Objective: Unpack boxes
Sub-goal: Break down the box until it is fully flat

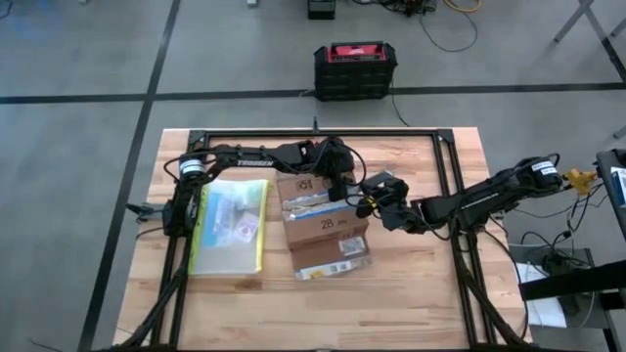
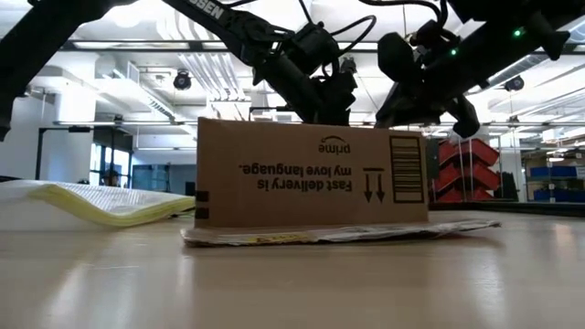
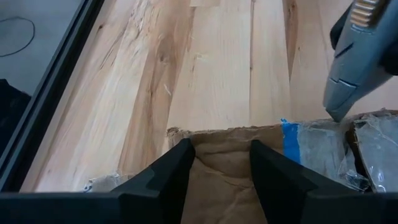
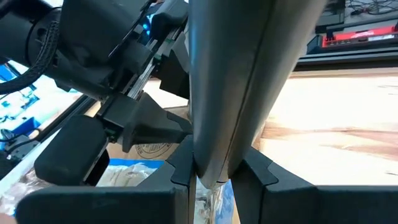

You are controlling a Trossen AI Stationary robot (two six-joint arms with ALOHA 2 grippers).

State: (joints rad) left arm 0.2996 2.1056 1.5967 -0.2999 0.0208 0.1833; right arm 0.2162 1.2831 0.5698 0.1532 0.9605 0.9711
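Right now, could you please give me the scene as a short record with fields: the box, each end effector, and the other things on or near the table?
box: brown cardboard box at the table's middle, standing upside down by its print in the low view
left end effector: over the box's far end, fingers apart astride brown paper
right end effector: at the box's right far corner, shut on a grey tool
pouch: clear yellow-edged pouch lying left of the box
case: black and red case on the floor beyond the table

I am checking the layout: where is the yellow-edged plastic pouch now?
In the high view the pouch lies flat on the table's left half, just left of the cardboard box.
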